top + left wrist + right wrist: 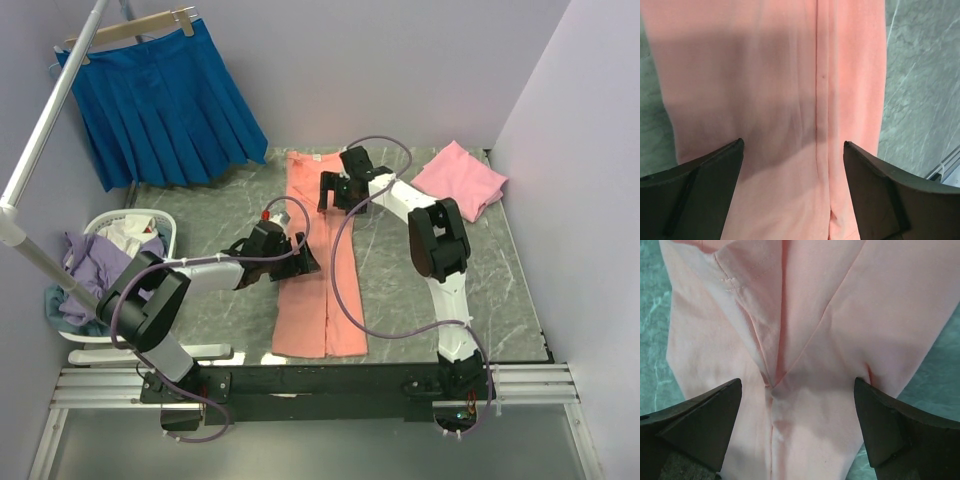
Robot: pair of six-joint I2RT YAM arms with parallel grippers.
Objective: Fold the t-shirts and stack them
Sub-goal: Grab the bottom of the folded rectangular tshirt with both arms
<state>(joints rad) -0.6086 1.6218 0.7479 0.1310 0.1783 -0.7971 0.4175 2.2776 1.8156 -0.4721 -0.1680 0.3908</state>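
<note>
Holding left fingers (pixel 700 190) and right fingers (pixel 695 420) spread apart over salmon-orange cotton trousers (pixel 318 270) folded lengthwise, lying near-to-far on grey marbled surface (pixel 200 215); hovering left at mid-length, right toward far end.

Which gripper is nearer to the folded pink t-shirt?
Right. The right gripper is over the far end of the salmon trousers, left of the pink t-shirt; the left gripper is farther, over their middle.
</note>
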